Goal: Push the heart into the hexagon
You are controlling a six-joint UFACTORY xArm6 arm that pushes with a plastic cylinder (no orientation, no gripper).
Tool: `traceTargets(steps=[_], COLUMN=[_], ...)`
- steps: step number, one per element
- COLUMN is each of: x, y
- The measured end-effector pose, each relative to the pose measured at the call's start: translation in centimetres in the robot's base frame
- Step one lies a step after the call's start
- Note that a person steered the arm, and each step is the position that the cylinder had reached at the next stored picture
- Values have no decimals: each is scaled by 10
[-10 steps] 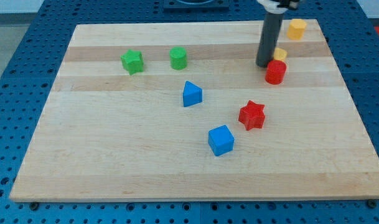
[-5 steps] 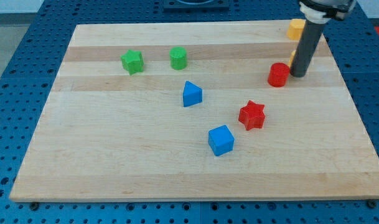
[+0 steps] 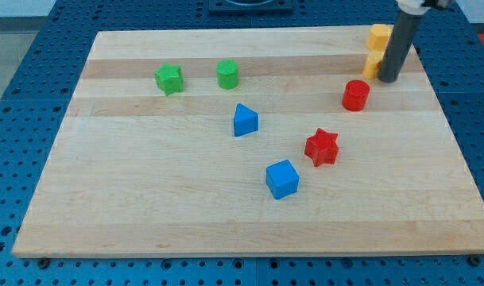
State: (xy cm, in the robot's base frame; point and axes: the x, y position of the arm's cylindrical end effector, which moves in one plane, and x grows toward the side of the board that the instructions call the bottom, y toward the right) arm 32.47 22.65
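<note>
The small yellow heart (image 3: 370, 66) lies near the view's top right of the wooden board (image 3: 146, 199), just below the yellow hexagon (image 3: 377, 36), close to it or touching; I cannot tell which. My tip (image 3: 389, 79) stands against the heart's right side, and the rod hides part of the heart and the hexagon's right edge. No gripper shows.
A red cylinder (image 3: 354, 94) sits below and left of the heart. A red star (image 3: 322, 147), a blue cube (image 3: 282, 179) and a blue triangle (image 3: 244, 120) lie mid-board. A green star (image 3: 168, 79) and a green cylinder (image 3: 228, 74) lie at the upper left.
My tip went from the heart's left side round to its right side, then towards the hexagon. The heart has moved right and up, away from the red cylinder and towards the hexagon.
</note>
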Motion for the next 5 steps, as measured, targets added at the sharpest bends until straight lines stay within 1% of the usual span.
traceTargets(steps=[1,2,3,5], x=[-5,8,8,-14], y=[-1,-9,-20,-22])
